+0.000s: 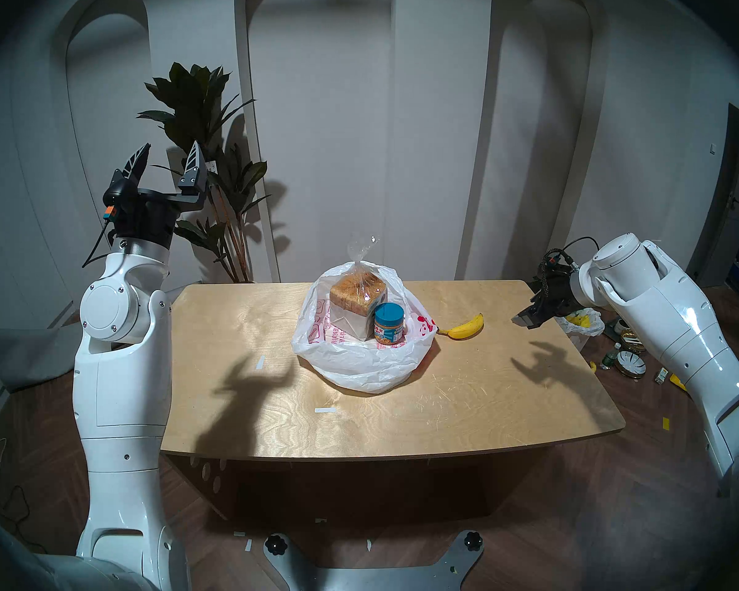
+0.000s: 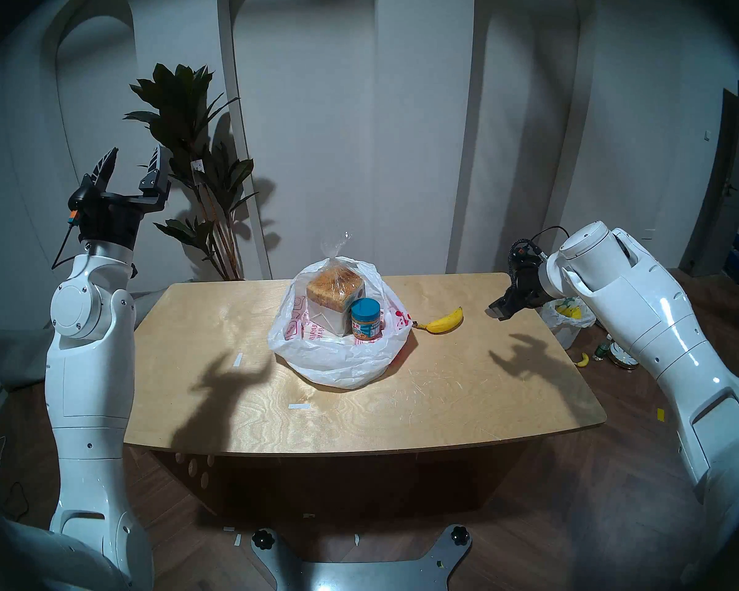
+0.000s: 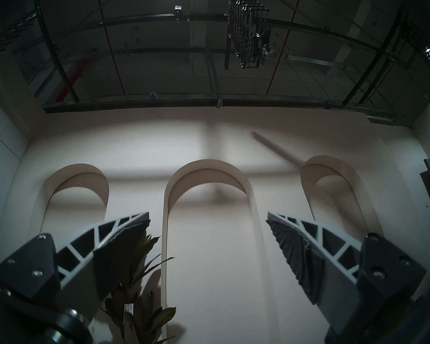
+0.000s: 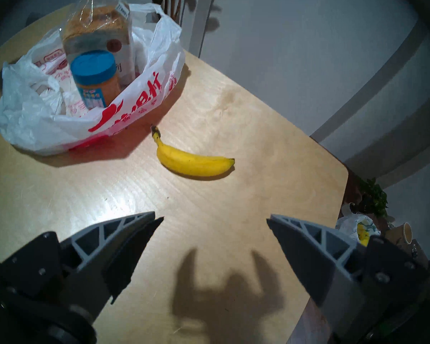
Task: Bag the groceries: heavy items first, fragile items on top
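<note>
The white bag (image 1: 350,364) (image 2: 329,360) (image 4: 35,122) with red printing sits open at the middle of the table. Inside it stand the blue-lidded peanut butter jar (image 1: 388,323) (image 2: 365,320) (image 4: 96,80) and, behind it, the wrapped brown loaf (image 1: 357,296) (image 2: 334,293) (image 4: 97,30). A yellow banana (image 1: 466,326) (image 2: 443,321) (image 4: 195,161) lies on the table just right of the bag. My right gripper (image 1: 525,317) (image 2: 501,312) (image 4: 211,218) hangs open and empty above the table, right of the banana. My left gripper (image 1: 169,155) (image 2: 134,159) (image 3: 207,218) points up, open and empty, far left of the table.
The wooden table (image 1: 274,406) has two white tape strips (image 1: 325,409) near its front left. A potted plant (image 1: 205,121) stands behind the left corner. A small white bag with yellow contents (image 1: 583,321) and clutter lie on the floor at the right.
</note>
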Motion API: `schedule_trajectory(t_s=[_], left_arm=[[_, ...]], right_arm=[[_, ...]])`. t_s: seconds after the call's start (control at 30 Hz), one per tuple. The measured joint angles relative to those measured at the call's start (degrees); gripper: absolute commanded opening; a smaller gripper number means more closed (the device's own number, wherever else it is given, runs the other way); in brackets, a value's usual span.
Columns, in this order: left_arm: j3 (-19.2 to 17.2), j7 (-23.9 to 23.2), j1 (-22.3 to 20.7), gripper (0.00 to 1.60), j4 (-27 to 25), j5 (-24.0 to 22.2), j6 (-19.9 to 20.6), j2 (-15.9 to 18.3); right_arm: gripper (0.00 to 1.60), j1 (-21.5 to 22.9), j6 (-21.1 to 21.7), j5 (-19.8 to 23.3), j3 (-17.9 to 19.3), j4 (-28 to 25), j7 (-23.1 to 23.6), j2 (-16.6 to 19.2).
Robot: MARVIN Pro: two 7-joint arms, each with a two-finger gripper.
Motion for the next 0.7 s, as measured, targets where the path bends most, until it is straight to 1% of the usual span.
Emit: schedule_trajectory(t_s=[0.17, 0.3, 0.4, 0.53, 0.67, 0.7], left_arm=[[-0.20, 0.64, 1.07, 1.60, -1.89, 0.01, 1.91, -0.09], [-0.39, 1.30, 2.04, 1.60, -3.64, 0.16, 3.91, -0.17], [-0.55, 1.88, 2.81, 1.60, -4.99, 0.32, 5.60, -0.23], [-0.70, 2.53, 3.59, 1.60, -6.47, 0.63, 7.56, -0.29], [-0.85, 3.23, 4.36, 1.60, -7.91, 1.01, 9.65, -0.36], [-0.91, 3.54, 4.66, 1.60, -8.51, 1.18, 10.56, -0.39]], right_arm=[[1.60, 1.86, -1.96, -0.84, -0.94, 3.38, 1.05, -1.00], [1.60, 3.89, -2.69, -1.40, -1.18, 7.67, 0.71, -3.30], [1.60, 5.32, -2.75, -1.58, -1.67, 10.78, -0.40, -5.43], [1.60, 6.74, -2.27, -1.36, -2.67, 13.62, -2.09, -7.86], [1.60, 8.15, -1.00, -0.48, -3.73, 16.05, -4.18, -10.58], [1.60, 8.74, -0.28, 0.05, -4.08, 16.80, -5.18, -11.76]])
